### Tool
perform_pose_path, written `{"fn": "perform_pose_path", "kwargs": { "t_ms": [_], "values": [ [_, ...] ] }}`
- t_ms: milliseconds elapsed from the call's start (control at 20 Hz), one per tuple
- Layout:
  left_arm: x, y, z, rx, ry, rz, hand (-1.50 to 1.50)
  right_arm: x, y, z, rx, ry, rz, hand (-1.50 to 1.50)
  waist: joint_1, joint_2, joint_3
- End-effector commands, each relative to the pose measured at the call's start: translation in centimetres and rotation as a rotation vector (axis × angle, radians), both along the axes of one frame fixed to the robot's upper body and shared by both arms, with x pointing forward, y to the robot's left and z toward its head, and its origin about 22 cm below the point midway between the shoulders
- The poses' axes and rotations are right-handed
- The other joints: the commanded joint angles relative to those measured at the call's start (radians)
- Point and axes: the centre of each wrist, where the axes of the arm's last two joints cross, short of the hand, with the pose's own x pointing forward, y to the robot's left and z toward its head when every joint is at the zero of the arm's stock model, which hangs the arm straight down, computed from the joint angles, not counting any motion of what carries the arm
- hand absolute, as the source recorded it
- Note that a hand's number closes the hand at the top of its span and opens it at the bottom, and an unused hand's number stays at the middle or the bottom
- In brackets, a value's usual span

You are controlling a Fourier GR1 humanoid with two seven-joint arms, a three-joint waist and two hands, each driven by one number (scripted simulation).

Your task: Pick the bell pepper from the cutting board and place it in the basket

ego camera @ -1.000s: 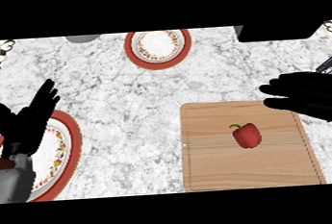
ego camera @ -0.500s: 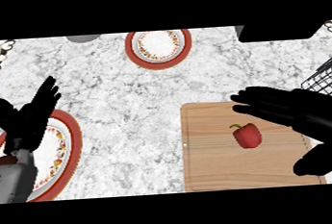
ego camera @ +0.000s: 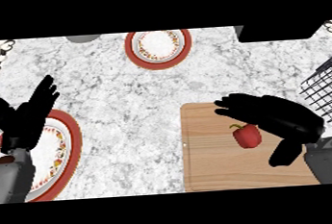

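A red bell pepper (ego camera: 247, 135) with a green stem lies on the wooden cutting board (ego camera: 215, 168) at the lower right. My right hand (ego camera: 283, 119) hovers open over the board, its fingers spread just beyond the pepper, thumb hanging down at the pepper's right. The fingers are not round the pepper. A black wire basket (ego camera: 327, 92) shows at the right edge. My left hand (ego camera: 23, 118) rests open at the left, fingers up, above a red-rimmed plate.
A red-rimmed patterned plate (ego camera: 61, 154) lies at the lower left under my left forearm. Another such plate (ego camera: 157, 47) sits at the back centre. A grey object (ego camera: 82, 38) shows at the top edge. Marble counter (ego camera: 126, 102) spreads between them.
My right hand has come down and leftward over the cutting board, closing in on the pepper. The basket has come further into view at the right. My left hand has stayed put.
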Motion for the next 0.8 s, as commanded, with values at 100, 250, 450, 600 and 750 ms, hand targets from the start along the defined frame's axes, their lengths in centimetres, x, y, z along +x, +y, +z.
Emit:
{"fn": "perform_pose_path", "kwargs": {
  "t_ms": [100,250,450,600,750],
  "values": [
    [0.3,-0.8,0.1,-0.006,-0.012,0.008,0.0,1.5,-0.1,-3.4,-0.115,-0.009,0.001,-1.5,0.0,0.0,0.0],
    [-0.3,0.4,0.3,0.004,0.007,0.009,0.0,0.5,-0.3,-0.5,-0.082,-0.016,0.008,-1.5,-0.005,-0.002,0.0],
    [-0.3,-1.0,-0.7,0.004,0.005,0.017,0.0,1.5,-2.4,-0.6,-0.086,-0.003,0.01,-1.5,-0.005,-0.002,0.0],
    [0.8,1.0,-0.2,0.005,-0.006,0.003,0.0,2.0,-1.6,-0.9,-0.056,0.017,0.026,-1.5,-0.005,-0.001,0.0],
    [-0.6,-0.6,-0.7,-0.003,-0.002,-0.005,0.0,2.8,-1.0,-3.1,-0.059,0.063,0.054,-1.5,0.0,-0.001,0.0]
  ]
}}
